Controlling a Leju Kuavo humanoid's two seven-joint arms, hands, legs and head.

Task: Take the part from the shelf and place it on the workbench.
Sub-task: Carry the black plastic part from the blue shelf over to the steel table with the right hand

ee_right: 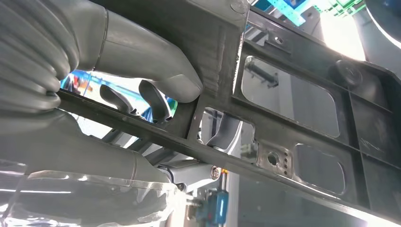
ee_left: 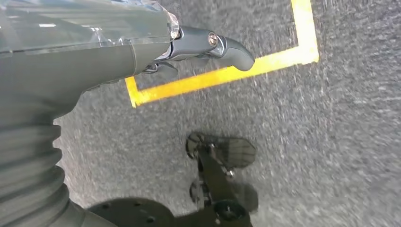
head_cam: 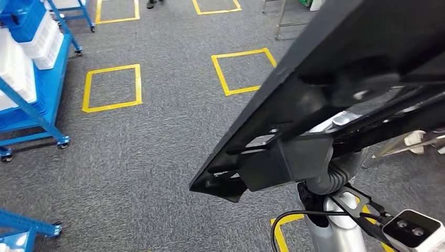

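A large flat black plastic part [head_cam: 341, 63] with ribs and cut-outs is held tilted, close in front of my head, above the grey carpet. My right hand [ee_right: 146, 90] grips it: the thick grey thumb lies over one rib and the darker fingers curl behind the frame [ee_right: 302, 61]. In the head view my right arm's ribbed wrist cover [head_cam: 331, 178] rises under the part, which hides the hand itself. My left hand [ee_left: 198, 45] hangs low over the floor with nothing in it, its fingers loosely extended.
A blue wheeled shelf [head_cam: 50, 79] with white bins [head_cam: 18, 63] stands at the left, and another blue frame [head_cam: 26, 226] sits at the bottom left. Yellow tape squares [head_cam: 112, 87] mark the carpet. Metal legs [head_cam: 283, 21] stand at the far top.
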